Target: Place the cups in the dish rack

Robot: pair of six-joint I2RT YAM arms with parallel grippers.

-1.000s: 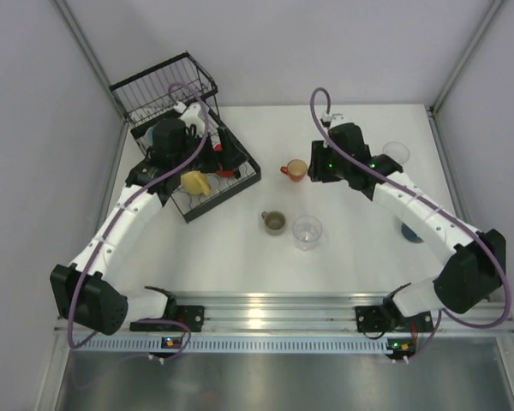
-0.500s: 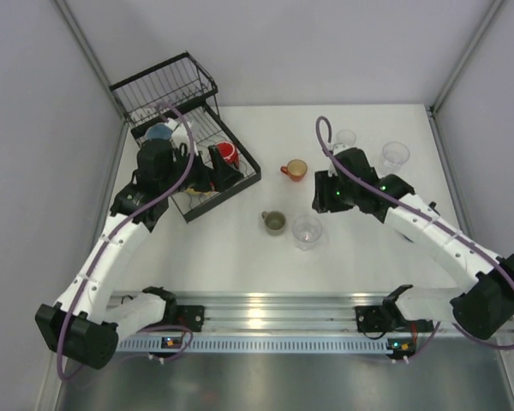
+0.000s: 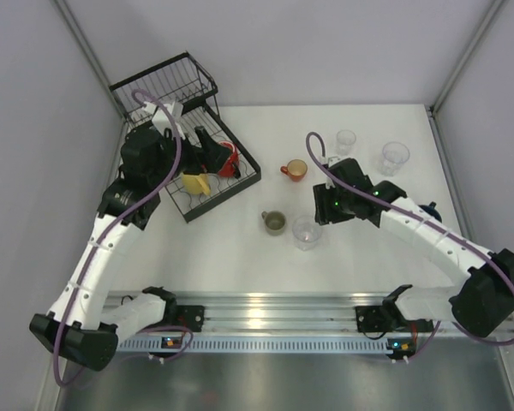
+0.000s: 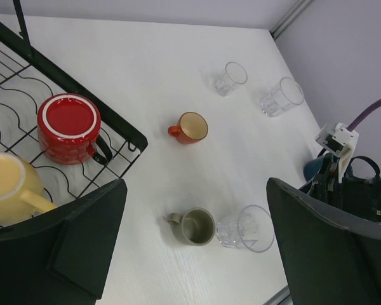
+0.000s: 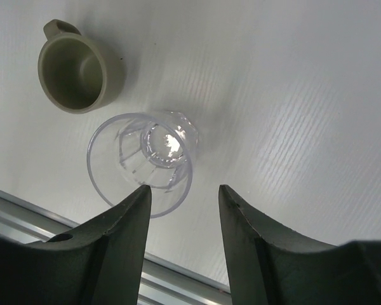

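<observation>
Right wrist view: the right gripper (image 5: 182, 190), fingers spread and empty, hangs above a clear tumbler (image 5: 143, 162) beside the olive cup (image 5: 73, 67), mid-table. The left gripper (image 4: 195, 184) gapes wide over the rack (image 4: 82, 89) at the table's far-left corner, where the red cup (image 4: 68, 127) and yellow cup (image 4: 6, 187) sit.

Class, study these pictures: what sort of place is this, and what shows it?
Probably a robot test cell, not a kitchen: a white table between plain grey panels, robot arms bolted to a metal rail, and loose cups beside a wire dish rack.
</observation>
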